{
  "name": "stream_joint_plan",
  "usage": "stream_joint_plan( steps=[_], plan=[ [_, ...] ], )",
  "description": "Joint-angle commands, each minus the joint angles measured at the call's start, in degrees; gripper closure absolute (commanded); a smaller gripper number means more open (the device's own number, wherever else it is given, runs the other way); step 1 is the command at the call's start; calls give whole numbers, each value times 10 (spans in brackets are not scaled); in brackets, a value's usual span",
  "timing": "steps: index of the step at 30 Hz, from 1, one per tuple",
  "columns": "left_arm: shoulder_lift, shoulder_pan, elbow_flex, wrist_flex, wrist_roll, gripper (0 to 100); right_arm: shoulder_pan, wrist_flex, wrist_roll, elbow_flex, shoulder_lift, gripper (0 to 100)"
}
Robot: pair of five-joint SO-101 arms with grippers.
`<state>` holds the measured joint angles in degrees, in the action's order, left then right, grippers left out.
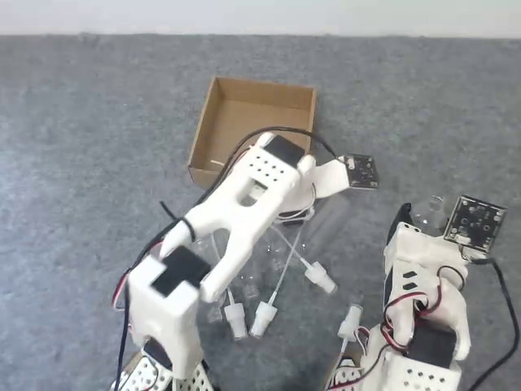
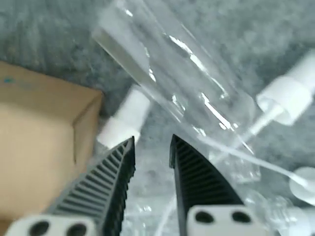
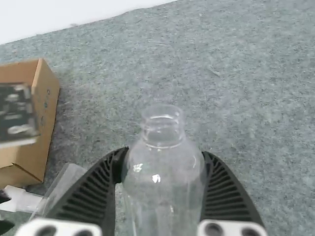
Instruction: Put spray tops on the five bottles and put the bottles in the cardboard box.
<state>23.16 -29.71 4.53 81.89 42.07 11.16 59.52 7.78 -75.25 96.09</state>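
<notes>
Evidently little of the job is done. The right claw (image 3: 163, 164) is closed around the body of an upright bottle (image 3: 162, 130), a jaw pressed to each side. The neck standing above the jaws is open and has no top on it. The left claw (image 2: 151, 147) holds nothing; its jaws stand a narrow gap apart, tips aimed down at the carpet (image 2: 275, 29). Just beyond those tips a second bottle (image 2: 167, 69) lies on its side. A loose top (image 2: 123, 123) lies right by one jaw tip, and the box (image 2: 39, 147) sits close on that same side. Past the other jaw lies another top (image 2: 288, 96), and more tops (image 1: 236, 319) lie well behind this claw, toward the arm bases. What shows of the box's inside from above is bare. By my reading, no bottle is capped or boxed, so all five remain, and the held one needs a top first.
</notes>
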Motion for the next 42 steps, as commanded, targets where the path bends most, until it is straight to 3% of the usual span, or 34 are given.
stream_joint_plan(
  steps=[1,18,32,36,42],
  plan=[
    [32,1,87,27,4,885,3,-10,2,5,11,898],
    [269,30,372,185,33,912,2,-9,1,5,11,898],
    [285,41,342,186,30,908,2,-9,1,5,11,898],
    [286,40,313,185,31,856,2,-9,1,5,11,898],
    [286,35,312,185,31,903,2,-9,1,5,11,898]
  ],
)
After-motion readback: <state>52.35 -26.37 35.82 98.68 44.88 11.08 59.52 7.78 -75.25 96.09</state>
